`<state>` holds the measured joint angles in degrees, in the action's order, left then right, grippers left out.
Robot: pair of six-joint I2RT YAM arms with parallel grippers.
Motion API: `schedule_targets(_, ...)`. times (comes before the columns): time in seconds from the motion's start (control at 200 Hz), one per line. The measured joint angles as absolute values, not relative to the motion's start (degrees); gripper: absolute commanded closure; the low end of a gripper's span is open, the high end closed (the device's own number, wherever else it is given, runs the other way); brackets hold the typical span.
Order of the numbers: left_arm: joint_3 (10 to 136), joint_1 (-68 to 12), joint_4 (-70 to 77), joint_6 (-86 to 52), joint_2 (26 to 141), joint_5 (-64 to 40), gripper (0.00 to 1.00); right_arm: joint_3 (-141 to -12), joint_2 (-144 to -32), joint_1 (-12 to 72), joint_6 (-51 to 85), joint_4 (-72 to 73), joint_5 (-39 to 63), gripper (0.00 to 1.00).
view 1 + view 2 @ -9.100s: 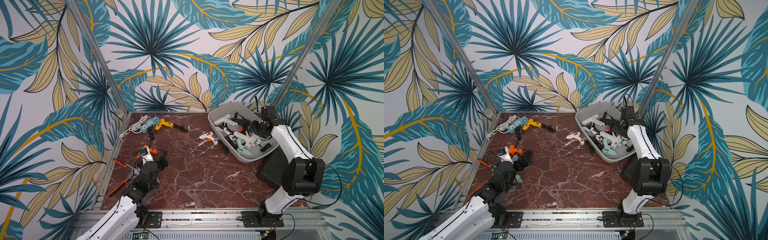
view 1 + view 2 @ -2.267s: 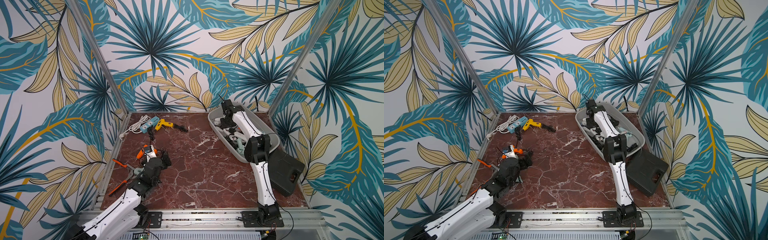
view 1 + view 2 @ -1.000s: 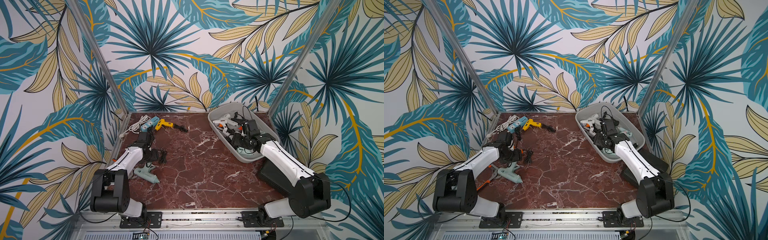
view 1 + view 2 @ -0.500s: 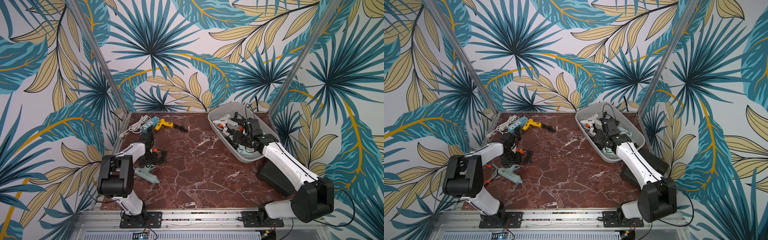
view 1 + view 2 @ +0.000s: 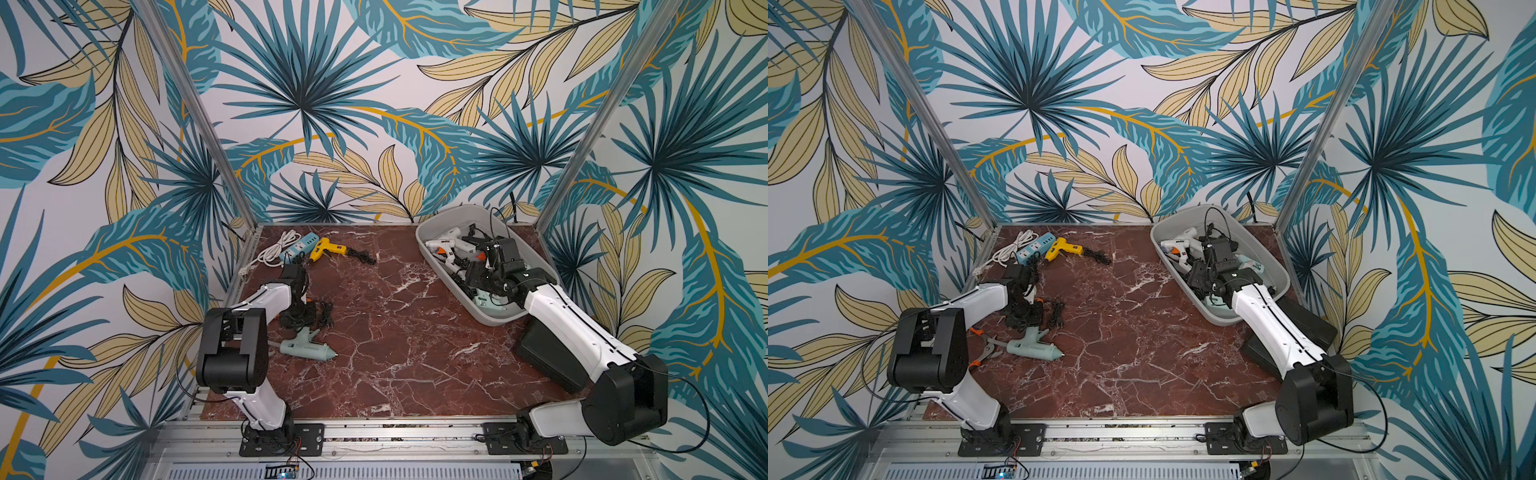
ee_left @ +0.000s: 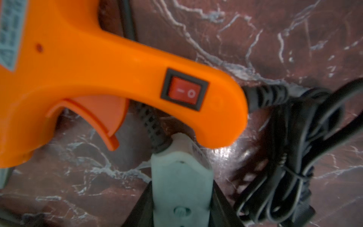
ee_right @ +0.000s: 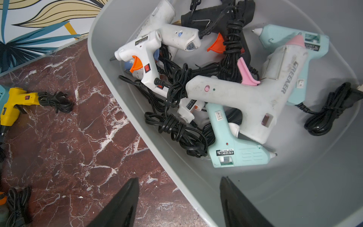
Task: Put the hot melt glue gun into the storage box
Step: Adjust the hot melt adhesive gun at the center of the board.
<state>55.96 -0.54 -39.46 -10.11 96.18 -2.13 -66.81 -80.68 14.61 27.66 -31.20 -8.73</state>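
Your left claw point(image 6: 181, 182) is closed on the handle of the mint glue gun point(image 5: 307, 348), a finger point(image 6: 222, 198) pressed to each side. That gun lies flat on the bench point(image 5: 395, 332), well apart from the storage box point(image 5: 494, 320), with an orange glue gun point(image 6: 98, 68) just beside its handle end.

Your right claw point(image 7: 178, 177) stands wide and empty above the storage box's near rim. Inside the box lies a heap of glue guns point(image 7: 255, 102) tangled in black cords point(image 7: 176, 127).

A black case point(image 5: 544, 361) lies just beside the box. A yellow glue gun point(image 5: 326, 249) and a power strip point(image 5: 297, 245) lie well apart from it.

The bench is red marble, and leaf-patterned wallpaper point(image 5: 374, 104) covers the walls around it.
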Motion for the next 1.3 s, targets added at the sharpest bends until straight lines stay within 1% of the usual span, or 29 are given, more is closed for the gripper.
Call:
schedule_targets(0.215, 54.35, -5.74, -37.19, -12.05, 92.64, -7.11, 1.0, -66.81, -80.68, 15.11, 27.66, -31.09, -8.45, 0.3)
schedule_targets(0.426, 54.15, -10.09, -36.14, -14.46, 85.86, -9.78, 1.0, -66.85, -80.68, 16.03, 27.57, -30.5, -7.55, 0.31)
schedule_targets(0.586, 54.13, -10.83, -35.35, -15.53, 81.06, -10.59, 1.0, -67.24, -80.82, 16.86, 26.96, -30.04, -6.07, 0.32)
schedule_targets(0.721, 53.01, -10.83, -34.15, -15.92, 79.77, -11.0, 1.0, -68.64, -82.02, 18.59, 25.15, -29.56, -2.74, 0.35)
schedule_targets(0.861, 50.33, -10.83, -32.71, -16.12, 80.71, -12.49, 1.0, -72.38, -85.86, 21.71, 22.11, -28.53, 3.53, 0.38)
schedule_targets(0.972, 48.49, -10.98, -30.96, -16.45, 82.06, -13.72, 1.0, -77.56, -91.09, 24.38, 20.23, -27.99, 8.99, 0.41)
schedule_targets(1.067, 47.13, -11.53, -29.26, -16.93, 82.87, -14.59, 1.0, -82.35, -96.14, 26.3, 19.46, -27.09, 13.17, 0.41)
schedule_targets(1.162, 46.63, -13.19, -27.49, -17.5, 83.88, -15.0, 1.0, -86.8, -100.82, 27.66, 19.29, -26.61, 15.27, 0.42)
schedule_targets(1.297, 46.72, -17.78, -24.32, -18.55, 86.7, -15.51, 1.0, -91.44, -105.49, 28.23, 19.31, -26.76, 15.79, 0.42)
